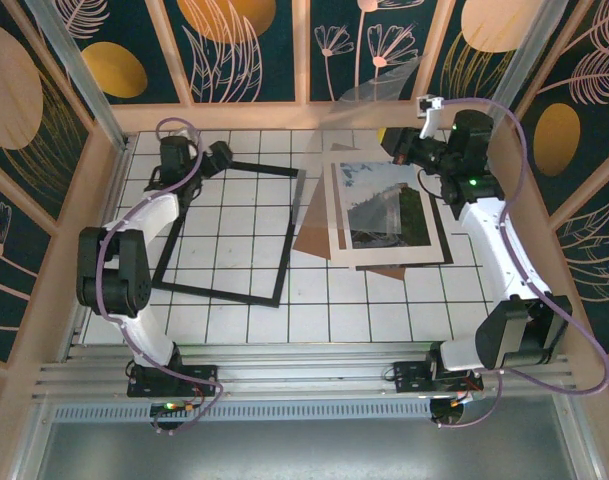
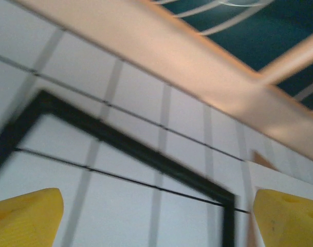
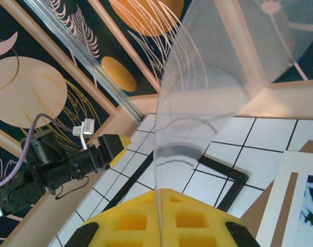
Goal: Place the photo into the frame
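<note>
**Clear sheet in the right gripper, photo lying beside the frame**

The right gripper (image 1: 399, 152) is at the far edge of the table (image 1: 234, 322), toward the far right corner. Its yellow fingers (image 3: 120, 224) are clenched on the right-hand edge of a clear sheet (image 3: 213, 77), which reaches out to the left from them. The left gripper (image 1: 222, 155) is released, with its fingertips (image 2: 25, 218) wide apart above the far corner of the frame (image 1: 214, 290). The frame lies flat on the left half of the table. The photo (image 1: 389, 205) lies picture side up on the right half, on a brown cardboard board (image 1: 319, 240), just beside the frame's right side.
</note>
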{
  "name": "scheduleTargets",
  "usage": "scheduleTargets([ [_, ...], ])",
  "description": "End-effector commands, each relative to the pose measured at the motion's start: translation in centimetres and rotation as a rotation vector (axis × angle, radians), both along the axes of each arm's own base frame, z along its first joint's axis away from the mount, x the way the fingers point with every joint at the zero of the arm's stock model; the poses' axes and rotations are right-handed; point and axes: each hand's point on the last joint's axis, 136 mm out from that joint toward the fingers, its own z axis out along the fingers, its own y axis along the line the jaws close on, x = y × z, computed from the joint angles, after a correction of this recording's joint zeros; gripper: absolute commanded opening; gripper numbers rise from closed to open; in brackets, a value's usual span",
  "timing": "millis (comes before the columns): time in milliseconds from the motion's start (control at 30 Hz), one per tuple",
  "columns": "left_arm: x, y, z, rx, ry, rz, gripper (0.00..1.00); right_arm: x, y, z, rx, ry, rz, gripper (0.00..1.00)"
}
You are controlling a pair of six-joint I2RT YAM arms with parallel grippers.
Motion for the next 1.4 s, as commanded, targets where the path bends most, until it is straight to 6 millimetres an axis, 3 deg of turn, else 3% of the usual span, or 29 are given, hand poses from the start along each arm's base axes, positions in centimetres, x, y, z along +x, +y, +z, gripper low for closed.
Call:
scheduleTargets([
  [0,-2.0,-1.7,-1.6,0.002,0.044,-0.13,0.92,-0.2,1.1,2.1,0.018,-0.045,0.023,0.0],
  [100,-3.1,-5.5,0.3,-0.215,-0.049,-0.281,0.91,0.0,1.9,2.0,0.016,-0.039,0.044,0.0],
  [200,-4.2,-8.1,2.8,-0.336,-0.123,-0.38,0.93,0.1,2.9,2.2,0.001,-0.04,0.067,0.0],
  [433,-5.5,-12.3,6.1,-0.481,-0.191,-0.504,0.99,-1.0,6.5,4.3,-0.019,-0.074,0.161,0.0],
  [633,-5.3,-13.2,6.7,-0.563,-0.197,-0.53,0.99,-2.7,9.0,6.7,-0.003,-0.101,0.25,0.0],
  [767,-5.6,-14.0,8.4,-0.639,-0.232,-0.588,0.99,-3.8,9.5,7.4,0.037,-0.101,0.302,0.0],
  [1000,-6.7,-16.0,11.3,-0.734,-0.287,-0.735,0.99,-4.3,9.9,6.2,0.064,-0.066,0.356,0.0],
  [1233,-6.8,-17.6,11.9,-0.772,-0.286,-0.805,0.99,-4.0,9.1,5.4,0.081,-0.038,0.367,0.0],
  [1367,-6.1,-17.7,11.3,-0.762,-0.267,-0.777,0.99,-3.8,8.7,5.3,0.081,-0.033,0.359,0.0],
])
